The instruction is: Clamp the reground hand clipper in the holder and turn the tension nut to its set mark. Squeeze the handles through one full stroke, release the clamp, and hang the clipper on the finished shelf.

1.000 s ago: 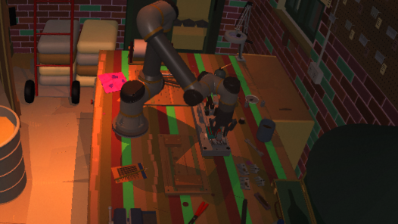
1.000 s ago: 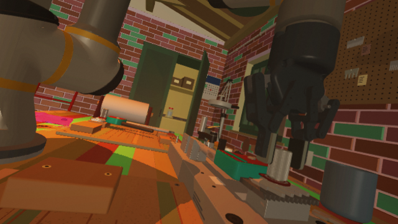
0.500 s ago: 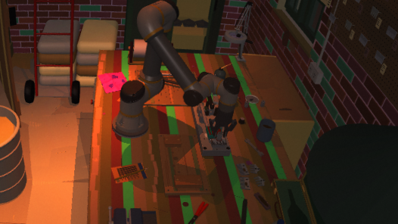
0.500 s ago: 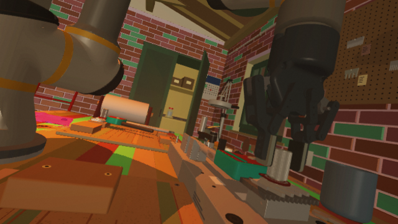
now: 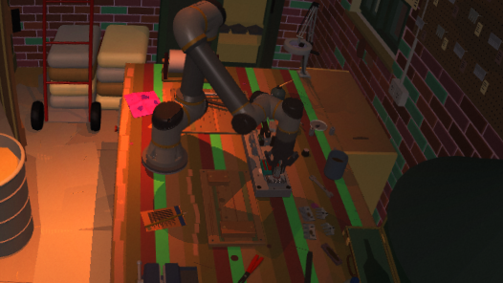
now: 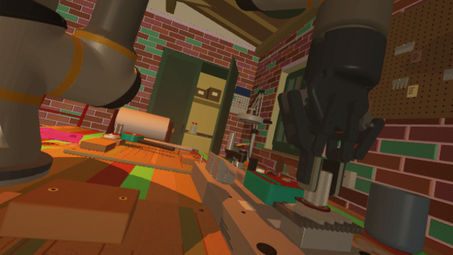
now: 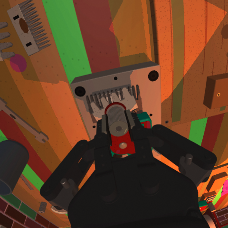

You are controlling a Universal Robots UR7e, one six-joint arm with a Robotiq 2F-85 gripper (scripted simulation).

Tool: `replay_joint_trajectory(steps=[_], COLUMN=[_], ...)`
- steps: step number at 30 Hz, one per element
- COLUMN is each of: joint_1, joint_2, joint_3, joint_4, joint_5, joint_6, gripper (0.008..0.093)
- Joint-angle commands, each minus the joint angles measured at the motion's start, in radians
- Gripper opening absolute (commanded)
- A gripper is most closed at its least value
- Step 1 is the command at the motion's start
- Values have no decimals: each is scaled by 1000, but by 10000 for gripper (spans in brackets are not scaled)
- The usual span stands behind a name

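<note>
The hand clipper [image 5: 271, 167] lies in the long holder [image 5: 267, 165] in the middle of the striped bench, its toothed comb [image 7: 111, 96] at the near end on a grey plate. A knurled tension nut [image 7: 116, 118] stands upright on a red washer just behind the comb. My gripper [image 7: 117, 123] comes straight down over it and is closed around the tension nut [image 6: 317, 189]. The clipper's green and red body [image 6: 270, 184] runs back under my wrist, mostly hidden.
A wooden rack frame [image 5: 233, 205] lies flat left of the holder. A dark cylindrical cup [image 6: 396, 216] stands close on the right. Spare comb blades [image 7: 28, 28] and a flat wrench [image 7: 22, 121] lie nearby. A wooden block [image 6: 70, 209] sits left.
</note>
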Motion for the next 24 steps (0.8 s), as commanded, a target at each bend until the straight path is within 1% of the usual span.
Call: replay_joint_trajectory(steps=[1,9,24], joint_1=[0,0,0], joint_2=[0,0,0], joint_3=[0,0,-1], joint_4=[-1,-1,1], joint_5=[0,0,0], joint_6=[0,0,5], gripper=[245,85,80])
